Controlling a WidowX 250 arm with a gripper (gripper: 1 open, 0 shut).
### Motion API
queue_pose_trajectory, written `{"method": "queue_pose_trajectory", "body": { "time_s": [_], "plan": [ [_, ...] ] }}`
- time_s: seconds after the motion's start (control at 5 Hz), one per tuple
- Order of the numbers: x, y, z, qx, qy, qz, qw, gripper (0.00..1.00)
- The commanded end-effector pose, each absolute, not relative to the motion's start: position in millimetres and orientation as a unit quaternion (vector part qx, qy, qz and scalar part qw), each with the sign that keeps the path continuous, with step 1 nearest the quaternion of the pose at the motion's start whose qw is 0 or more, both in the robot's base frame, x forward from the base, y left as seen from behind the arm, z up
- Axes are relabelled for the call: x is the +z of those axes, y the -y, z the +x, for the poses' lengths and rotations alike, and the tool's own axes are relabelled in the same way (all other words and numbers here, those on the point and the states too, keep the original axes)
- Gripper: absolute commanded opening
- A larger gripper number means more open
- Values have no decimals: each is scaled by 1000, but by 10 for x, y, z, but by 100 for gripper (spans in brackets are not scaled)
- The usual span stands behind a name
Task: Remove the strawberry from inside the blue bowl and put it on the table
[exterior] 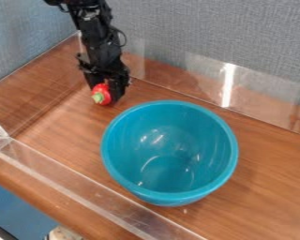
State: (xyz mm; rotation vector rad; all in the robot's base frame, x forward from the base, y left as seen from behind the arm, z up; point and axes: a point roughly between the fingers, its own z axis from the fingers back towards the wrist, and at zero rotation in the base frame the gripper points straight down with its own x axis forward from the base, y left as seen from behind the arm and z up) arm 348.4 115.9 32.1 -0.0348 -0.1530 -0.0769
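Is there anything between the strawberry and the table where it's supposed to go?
Nothing visible is in the way. The strawberry is already out of the blue bowl, sitting between the fingers of the gripper low over bare table. The view does not show whether it touches the wood yet. The bowl stands apart, nearer the camera.

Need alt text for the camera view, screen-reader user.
A black robot gripper points down at the back left of a reddish-brown wooden table, its fingers around a small red toy strawberry at table level. An empty, glossy teal-blue plastic bowl sits apart nearer the front, inside low clear acrylic walls.
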Motion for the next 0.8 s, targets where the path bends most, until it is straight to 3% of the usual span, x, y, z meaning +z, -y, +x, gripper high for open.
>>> {"method": "queue_pose_trajectory", "body": {
  "time_s": [0.0, 0.6],
  "plan": [
    [452, -1199, 3484, -38, 94, -13, 995, 0],
    [456, -1144, 3437, -41, 93, -22, 995, 0]
  ]
}}
